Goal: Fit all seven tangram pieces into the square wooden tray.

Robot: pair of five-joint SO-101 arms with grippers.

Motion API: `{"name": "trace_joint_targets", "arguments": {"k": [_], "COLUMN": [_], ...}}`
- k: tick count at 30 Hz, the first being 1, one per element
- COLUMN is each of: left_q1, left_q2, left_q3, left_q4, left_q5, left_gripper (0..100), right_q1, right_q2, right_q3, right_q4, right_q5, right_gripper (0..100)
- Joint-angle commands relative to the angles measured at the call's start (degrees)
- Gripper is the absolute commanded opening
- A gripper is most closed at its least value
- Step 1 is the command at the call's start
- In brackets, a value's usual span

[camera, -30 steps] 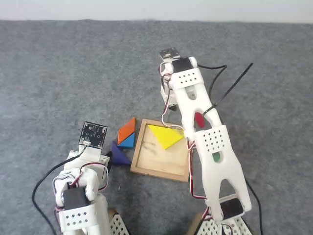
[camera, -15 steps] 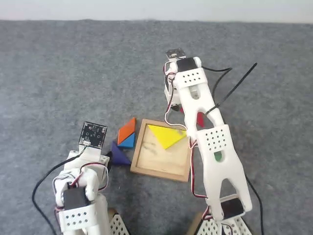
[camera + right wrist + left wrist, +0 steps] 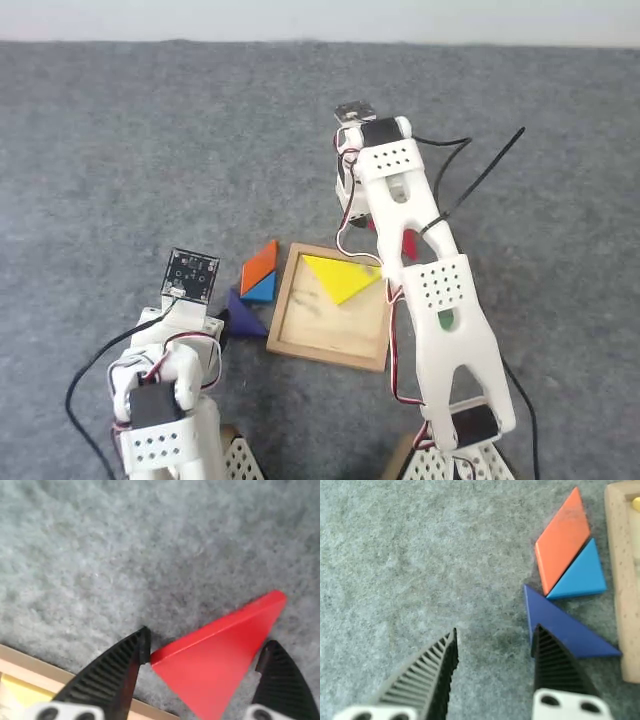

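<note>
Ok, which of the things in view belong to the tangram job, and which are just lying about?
Job: wooden tray, yellow triangle inside it, orange parallelogram, light blue triangle, dark blue triangle, red triangle.
Lying about: grey carpet, black cable.

Carpet (image 3: 150, 150): grey cloth, fuzzy, matt. Tray (image 3: 322, 350): pale bare wood, matt, faint specks in grain. Red piece (image 3: 220, 665), orange piece (image 3: 562, 540), blue piece (image 3: 580, 575), dark blue piece (image 3: 560, 627), yellow piece (image 3: 340, 277): smooth, painted look, slight sheen. Left gripper (image 3: 495, 630), right gripper (image 3: 207, 640): black ribbed matt plastic fingers. Arms (image 3: 440, 300): white smooth plastic, perforated.
</note>
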Motion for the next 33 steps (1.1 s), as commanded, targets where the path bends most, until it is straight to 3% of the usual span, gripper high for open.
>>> {"name": "trace_joint_targets", "arguments": {"k": [1, 10, 15, 24, 29, 33], "left_q1": [0.0, 0.0, 0.0, 0.0, 0.0, 0.0], "left_q2": [0.2, 0.2, 0.2, 0.2, 0.2, 0.2], "left_q3": [-0.4, -0.4, -0.4, -0.4, -0.4, -0.4], "left_q4": [0.4, 0.4, 0.4, 0.4, 0.4, 0.4], "left_q5": [-0.5, -0.5, -0.5, -0.5, -0.5, -0.5], "left_gripper": [23, 23, 23, 23, 23, 23], "right_q1": [-0.1, 0.1, 0.2, 0.4, 0.3, -0.2], "right_q2": [-2.1, -3.3, -3.4, -3.4, -3.7, -8.0], "right_q3": [1.8, 2.1, 2.1, 2.1, 2.2, 8.4], "right_q4": [2.4, 2.5, 2.5, 2.6, 2.7, 2.7], "right_q5": [1.3, 2.8, 2.8, 3.5, 6.2, 9.2], "right_gripper": [33.9, 33.8, 24.1, 27.0, 39.2, 38.3]}}
